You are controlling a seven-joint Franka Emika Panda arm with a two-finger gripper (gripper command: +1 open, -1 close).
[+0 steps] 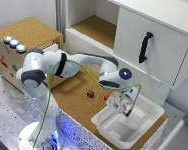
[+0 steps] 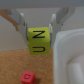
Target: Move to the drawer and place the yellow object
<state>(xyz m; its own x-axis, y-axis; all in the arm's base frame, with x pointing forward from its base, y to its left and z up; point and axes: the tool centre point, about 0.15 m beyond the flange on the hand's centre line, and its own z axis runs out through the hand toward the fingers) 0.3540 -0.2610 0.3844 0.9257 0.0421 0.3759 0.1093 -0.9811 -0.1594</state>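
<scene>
Yellow block (image 2: 39, 41) pinched in pincer (image 2: 38, 30), fingers (image 2: 22, 25) clamped on both sides, held above cork bench (image 1: 76, 95) right by white tub (image 1: 125, 126) rim. Black letters on block face lie sideways; block looks cube-ish, no clear long axis. Red cube (image 2: 27, 77) on cork below. Drawer (image 1: 50, 44) well apart, at exterior view's left. White cabinet (image 1: 154, 45) behind.

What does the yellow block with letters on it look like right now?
The small yellow cube-shaped block has dark letters on its faces, one looking like an N or Z and one like a U. It looks smooth, maybe painted wood or plastic. The robot's hand is shut on it, a grey finger pressing each side, holding it in the air above the brown cork surface, beside the white plastic tub.
</scene>
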